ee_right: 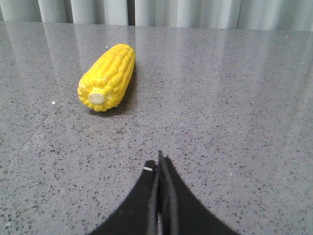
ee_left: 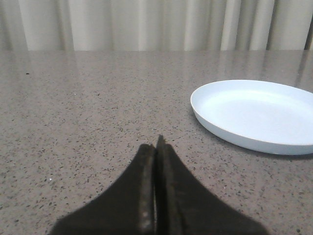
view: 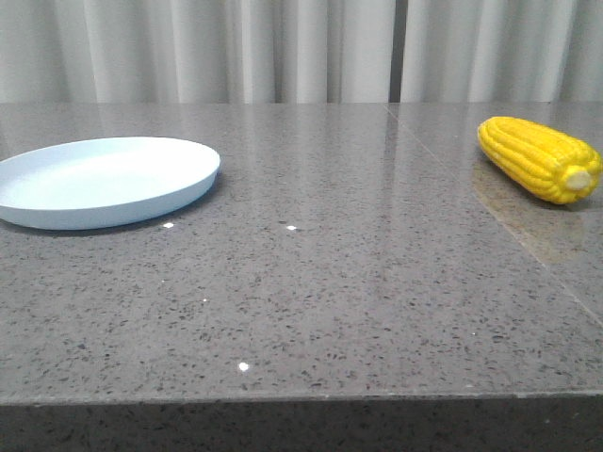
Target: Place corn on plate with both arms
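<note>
Listing the starting stock: one corn [view: 539, 158], one plate [view: 104, 181], both of my grippers clenched on nothing.

Corn: lies on its side on the grey table [view: 311, 301], far to my right, pale stub end toward the front edge, well apart from the plate. Plate: bare, at the far left, flat on the table. Right gripper [ee_right: 160, 159]: fingers pressed together, well above the table, near the corn but short of it and off to one side. Left gripper [ee_left: 157, 143]: fingers pressed together, beside the plate, not touching it. Step in hand, as I judge it: reaching for the corn. Done well, I spread my right fingers first, line up across the cob's middle, and close gently so it does not roll.
</note>
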